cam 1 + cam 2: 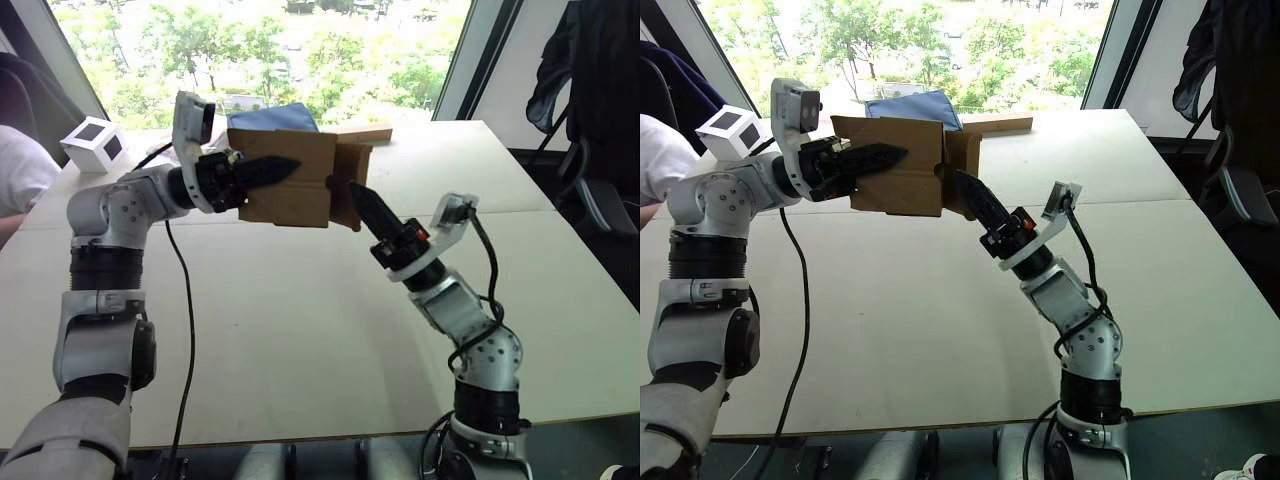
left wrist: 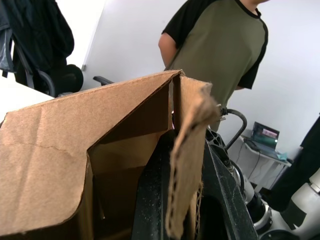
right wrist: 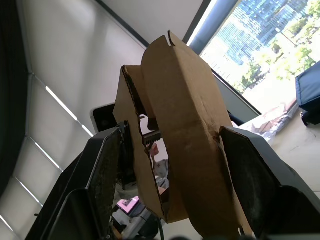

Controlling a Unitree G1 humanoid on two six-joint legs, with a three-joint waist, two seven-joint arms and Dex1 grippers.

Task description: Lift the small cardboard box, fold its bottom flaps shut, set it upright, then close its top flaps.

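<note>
Above the one pale tabletop (image 1: 300, 340) the single small cardboard box (image 1: 290, 180) hung in the air, well off the surface, its long axis running sideways between the two arms. The left gripper (image 1: 262, 170) was clamped on the box wall at its left side, one finger inside and one outside. The right gripper (image 1: 362, 205) lay just at the box's right end, its two fingers spread wide on either side of the loose flaps there, so the right arm was the nearer one for folding.
</note>
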